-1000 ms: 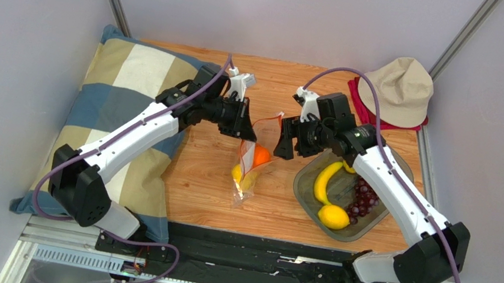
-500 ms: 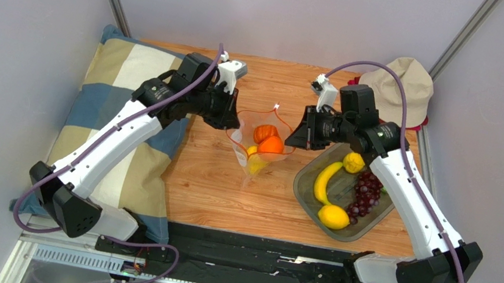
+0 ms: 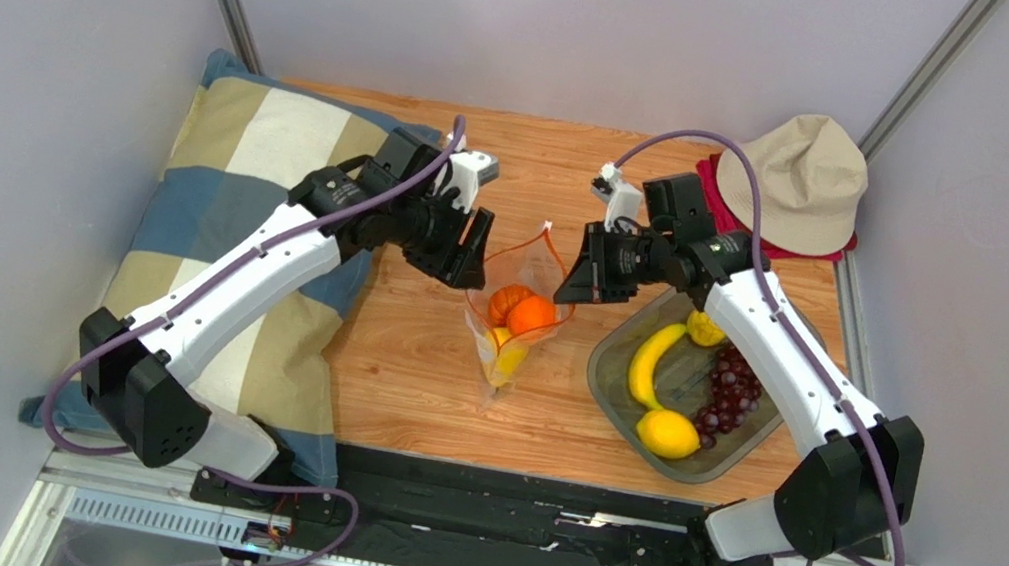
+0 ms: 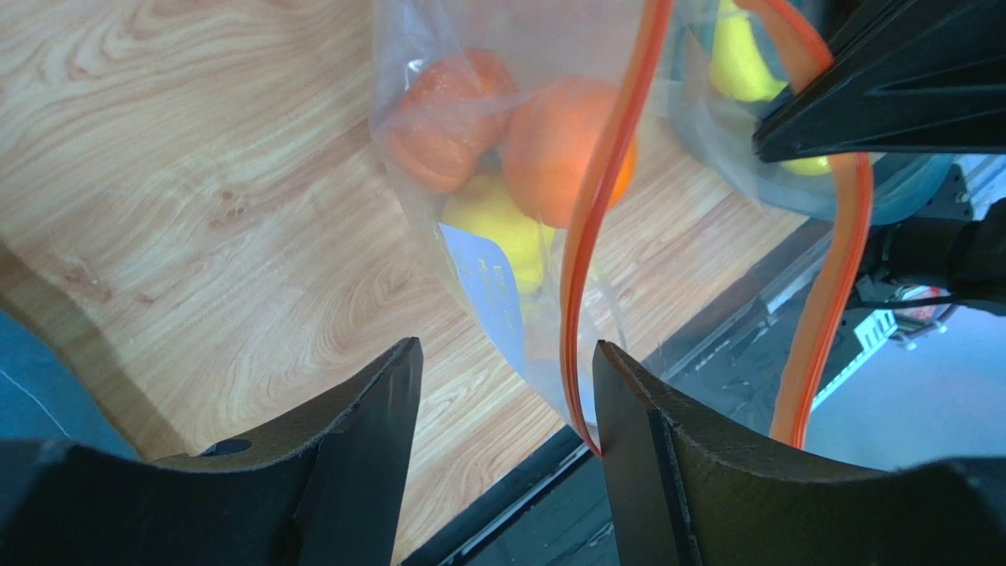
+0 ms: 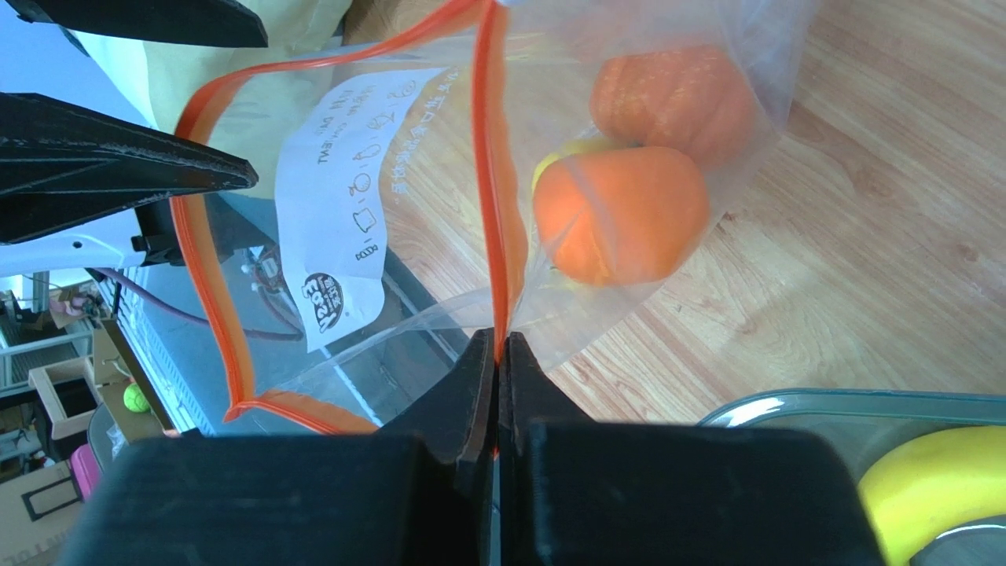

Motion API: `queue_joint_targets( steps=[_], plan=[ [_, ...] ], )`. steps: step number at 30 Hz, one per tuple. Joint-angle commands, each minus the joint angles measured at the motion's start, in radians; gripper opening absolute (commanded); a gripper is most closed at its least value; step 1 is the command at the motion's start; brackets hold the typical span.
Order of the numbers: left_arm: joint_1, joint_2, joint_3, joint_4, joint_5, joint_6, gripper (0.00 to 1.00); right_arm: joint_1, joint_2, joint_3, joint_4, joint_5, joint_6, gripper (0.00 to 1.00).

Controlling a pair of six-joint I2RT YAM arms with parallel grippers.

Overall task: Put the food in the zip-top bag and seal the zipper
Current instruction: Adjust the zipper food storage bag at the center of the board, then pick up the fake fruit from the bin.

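Black right fingers (image 5: 463, 395) press together on the orange-red zipper (image 5: 489, 165) of the zip-top bag (image 5: 343, 201). The left fingers (image 4: 354, 448) stand spread, with the other lip of the mouth running just beside one of them. Inside the bag, an orange (image 5: 620, 218) and a pumpkin (image 5: 673, 100) hang over the wooden counter (image 3: 407, 359).

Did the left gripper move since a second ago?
Yes. The left gripper shifted a little toward the pillow, away from the tray.
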Motion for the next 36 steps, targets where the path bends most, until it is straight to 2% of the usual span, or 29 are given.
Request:
queue_joint_targets(
  steps=[1, 4, 10, 11, 13, 14, 16, 17, 19, 20, 23, 25, 27, 30, 36],
  plan=[
    [0.000, 0.006, 0.075, 0.008, 0.024, -0.045, 0.63, 0.002, -0.040, 0.053, 0.027, -0.021, -0.030, 0.00],
    [0.002, 0.006, 0.085, -0.004, 0.040, -0.045, 0.61, -0.001, -0.045, 0.051, 0.016, -0.003, -0.046, 0.00],
    [0.002, 0.013, 0.069, -0.003, 0.108, -0.037, 0.38, -0.001, -0.042, 0.058, 0.018, -0.009, -0.055, 0.00],
    [-0.001, 0.022, 0.071, 0.000, 0.114, -0.039, 0.31, -0.001, -0.042, 0.059, 0.019, -0.012, -0.053, 0.00],
    [-0.001, 0.050, 0.086, -0.003, 0.134, -0.047, 0.22, -0.001, -0.043, 0.061, 0.021, -0.013, -0.055, 0.00],
    [-0.001, 0.058, 0.092, -0.006, 0.143, -0.048, 0.10, -0.003, -0.043, 0.061, 0.015, -0.009, -0.064, 0.00],
    [-0.001, 0.067, 0.103, -0.004, 0.160, -0.062, 0.00, -0.015, -0.040, 0.071, -0.008, 0.013, -0.089, 0.05],
    [-0.001, 0.065, 0.106, 0.003, 0.168, -0.070, 0.00, -0.039, -0.039, 0.080, -0.054, 0.019, -0.133, 0.17],
    [-0.003, 0.069, 0.112, 0.006, 0.183, -0.085, 0.00, -0.081, -0.040, 0.108, -0.118, 0.010, -0.197, 0.32],
    [-0.004, 0.069, 0.115, 0.009, 0.183, -0.090, 0.00, -0.131, -0.054, 0.116, -0.196, -0.004, -0.299, 0.48],
    [-0.009, 0.076, 0.118, 0.011, 0.180, -0.093, 0.00, -0.231, -0.106, 0.081, -0.343, 0.005, -0.424, 0.80],
    [-0.012, 0.076, 0.114, 0.014, 0.182, -0.094, 0.00, -0.262, -0.137, 0.041, -0.469, 0.039, -0.584, 0.85],
    [-0.015, 0.078, 0.108, 0.019, 0.182, -0.097, 0.00, -0.280, -0.200, -0.077, -0.511, 0.121, -0.705, 0.88],
    [-0.020, 0.082, 0.105, 0.023, 0.182, -0.097, 0.00, -0.286, -0.266, -0.241, -0.502, 0.227, -0.757, 0.89],
    [-0.032, 0.108, 0.120, 0.029, 0.188, -0.099, 0.00, -0.285, -0.159, -0.287, -0.456, 0.365, -0.825, 0.91]
  ],
)
